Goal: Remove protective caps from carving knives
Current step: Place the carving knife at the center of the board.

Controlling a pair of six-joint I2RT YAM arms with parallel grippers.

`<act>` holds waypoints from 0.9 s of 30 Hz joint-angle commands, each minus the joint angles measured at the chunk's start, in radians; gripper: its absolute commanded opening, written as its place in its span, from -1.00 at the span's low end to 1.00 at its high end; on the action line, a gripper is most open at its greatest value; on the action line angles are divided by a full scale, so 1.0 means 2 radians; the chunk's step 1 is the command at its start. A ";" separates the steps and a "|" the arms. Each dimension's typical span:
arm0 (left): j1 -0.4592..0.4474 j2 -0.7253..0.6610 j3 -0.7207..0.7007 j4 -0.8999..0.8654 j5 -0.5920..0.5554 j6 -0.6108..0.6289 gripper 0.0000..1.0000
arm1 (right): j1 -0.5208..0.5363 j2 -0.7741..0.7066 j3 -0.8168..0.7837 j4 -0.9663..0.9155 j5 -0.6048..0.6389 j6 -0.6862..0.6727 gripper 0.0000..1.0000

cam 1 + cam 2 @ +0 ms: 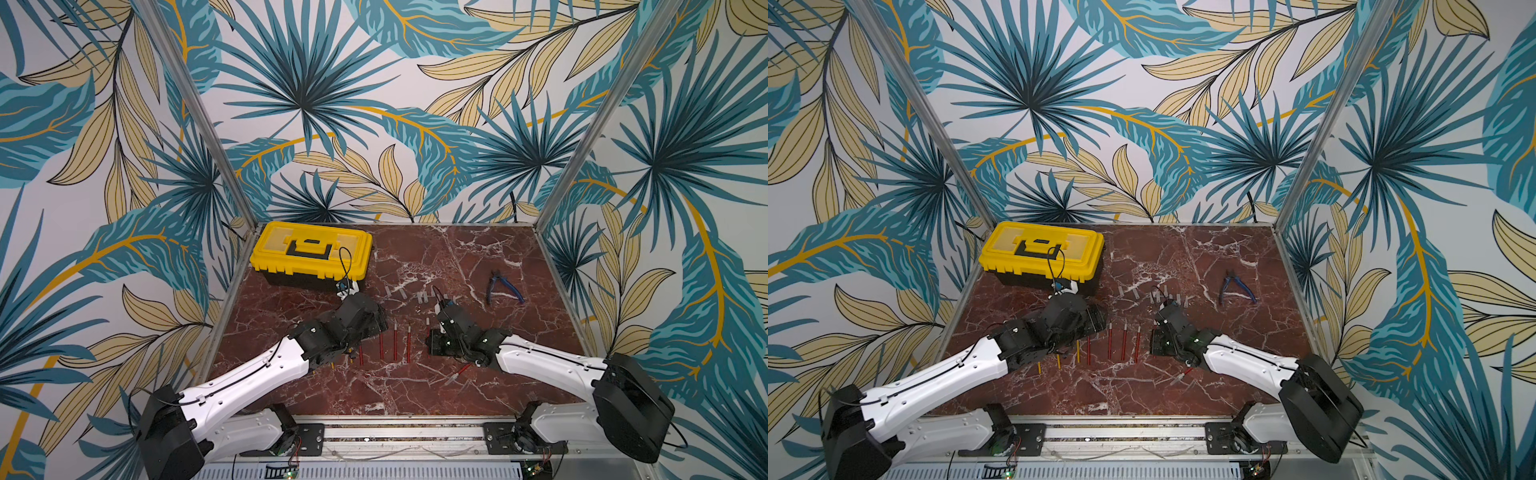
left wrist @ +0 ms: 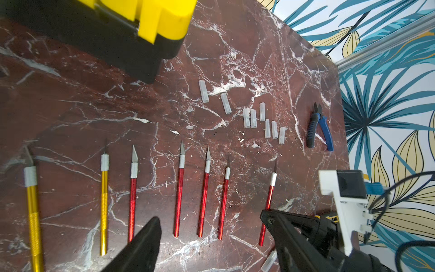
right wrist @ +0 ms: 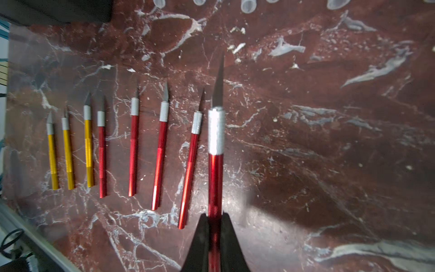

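**Work surface.** A red-brown, marble-patterned table (image 1: 478, 257) is enclosed by leaf-print panels. A closed toolbox (image 1: 311, 254) with a yellow lid and black base stands at the far left corner.

**Arms.** The left arm (image 1: 249, 374) reaches in from the near left, and its wrist hangs over the left part of the knife row. The left gripper (image 2: 209, 218) has its fingers spread wide and released, with nothing grasped between them. The right arm (image 1: 540, 357) reaches in from the near right. The right gripper (image 3: 215, 216) is clenched on the handle of a red knife.

**Row of carving knives** (image 3: 131, 146). Seven lie side by side near the table's centre, blades bare and pointing away from the robot. Three yellow-handled ones are at the left end, followed by four red-handled ones.

**Pliers** (image 1: 503, 286). Blue-handled, they lie right of centre, apart from the other items.

**Held knife** (image 3: 216, 146). Red-handled with a bare blade, it sits parallel to the row at its right end. Whether it touches the table cannot be told.

**Capped knife** (image 1: 458, 372). Red-handled, it lies slanted, nearer the robot than the row and partly under the right arm. Its tip is sheathed in a translucent cap.

**Loose caps** (image 2: 253, 118). Eight translucent tubes lie on the table beyond the blade tips, between toolbox and pliers. Two sit apart toward the toolbox, and six are clustered nearer the pliers.
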 commanded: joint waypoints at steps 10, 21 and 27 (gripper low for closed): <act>0.004 -0.004 -0.013 -0.004 -0.015 -0.008 0.56 | 0.010 0.086 0.018 0.014 0.007 -0.004 -0.85; 0.007 -0.005 -0.017 -0.004 -0.014 -0.007 0.57 | 0.010 0.101 0.029 0.010 0.014 -0.001 -0.41; 0.007 -0.004 -0.018 -0.004 -0.013 -0.007 0.57 | 0.010 0.100 0.028 0.009 0.013 0.001 -0.41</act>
